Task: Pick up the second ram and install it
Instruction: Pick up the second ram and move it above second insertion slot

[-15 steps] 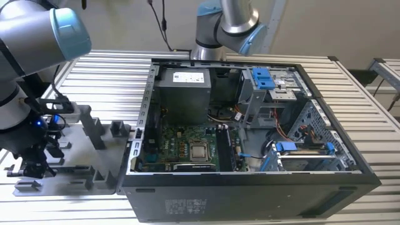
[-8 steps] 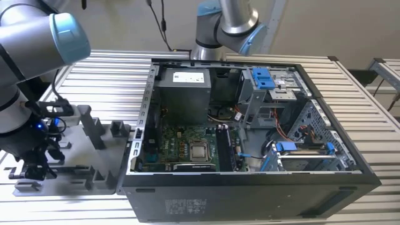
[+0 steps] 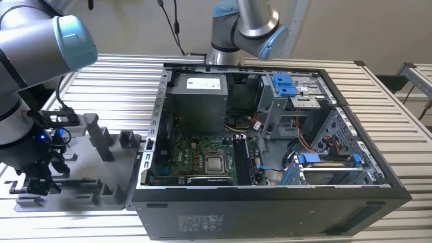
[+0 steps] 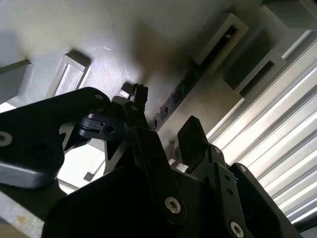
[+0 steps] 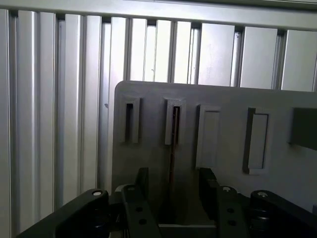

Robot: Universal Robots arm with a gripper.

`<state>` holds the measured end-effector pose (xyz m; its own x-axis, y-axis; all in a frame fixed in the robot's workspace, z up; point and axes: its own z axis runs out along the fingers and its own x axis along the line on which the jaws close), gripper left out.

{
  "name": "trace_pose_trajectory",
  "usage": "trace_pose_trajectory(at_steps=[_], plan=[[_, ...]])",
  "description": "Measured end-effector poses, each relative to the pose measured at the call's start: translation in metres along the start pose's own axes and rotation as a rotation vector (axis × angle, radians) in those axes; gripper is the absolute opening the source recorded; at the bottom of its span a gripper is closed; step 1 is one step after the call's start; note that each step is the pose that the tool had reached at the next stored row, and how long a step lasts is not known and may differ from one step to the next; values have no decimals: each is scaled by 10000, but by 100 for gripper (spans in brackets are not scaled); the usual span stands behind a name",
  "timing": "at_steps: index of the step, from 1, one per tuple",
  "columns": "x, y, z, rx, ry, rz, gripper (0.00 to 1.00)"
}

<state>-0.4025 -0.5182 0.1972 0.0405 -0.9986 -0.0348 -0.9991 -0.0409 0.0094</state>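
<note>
Several raised holder slots (image 5: 130,121) flank second ram (image 5: 173,139), inside spread claw (image 5: 173,174).

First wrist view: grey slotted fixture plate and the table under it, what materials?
Fixture plate: looks like matte grey plastic, possibly printed; the surface is dull and uniform with no glints. Table: apparently bare aluminium slats, with a satin sheen and bright streaks along the ribs. Second ram, standing edge-on in one slot: dark circuit board.
</note>
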Motion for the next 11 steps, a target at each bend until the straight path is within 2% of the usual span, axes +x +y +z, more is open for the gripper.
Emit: trace_pose_trajectory(at_steps=[3, 4, 8, 9, 11], plan=[[0, 0, 0, 0, 0, 0, 52], [0, 0, 1, 0, 0, 0, 45], [0, 0, 1, 0, 0, 0, 43], [0, 0, 1, 0, 0, 0, 36], [0, 0, 1, 0, 0, 0, 33]])
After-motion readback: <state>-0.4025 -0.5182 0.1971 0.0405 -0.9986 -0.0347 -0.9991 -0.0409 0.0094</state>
